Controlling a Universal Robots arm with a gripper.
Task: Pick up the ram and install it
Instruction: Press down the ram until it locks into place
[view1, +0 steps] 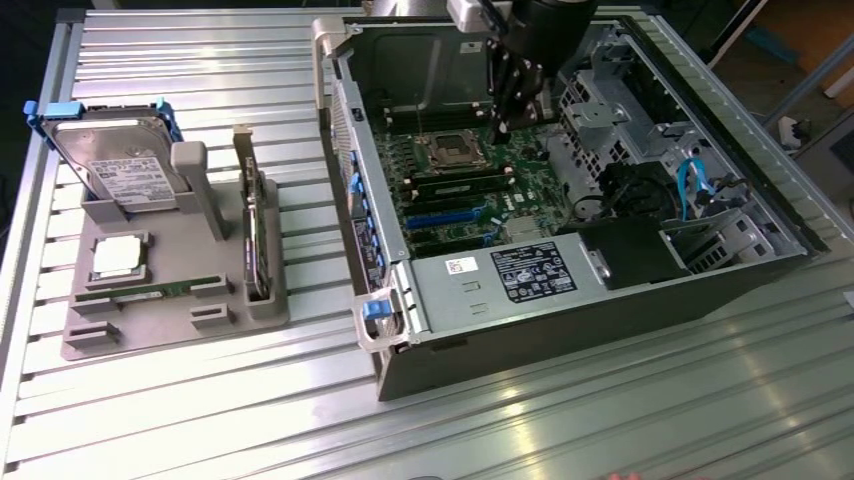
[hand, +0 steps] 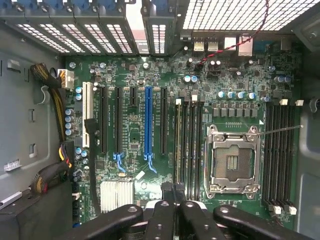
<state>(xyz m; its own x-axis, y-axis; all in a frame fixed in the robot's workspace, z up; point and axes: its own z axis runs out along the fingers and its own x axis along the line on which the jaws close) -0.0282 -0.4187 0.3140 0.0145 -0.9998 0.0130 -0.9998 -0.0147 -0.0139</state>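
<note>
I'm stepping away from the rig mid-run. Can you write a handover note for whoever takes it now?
End effector: shut, nothing visibly held, hovering inside the open case over the motherboard, close to the memory slots beside the processor socket.
Ram: standing in a memory slot on the motherboard, beside the processor socket.
Done: the ram is picked up and put in its slot.
Left: at most pressing the ram fully home and moving the arm away.

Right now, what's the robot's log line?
gripper: shut | place: over memory slots | computer case: open
</note>
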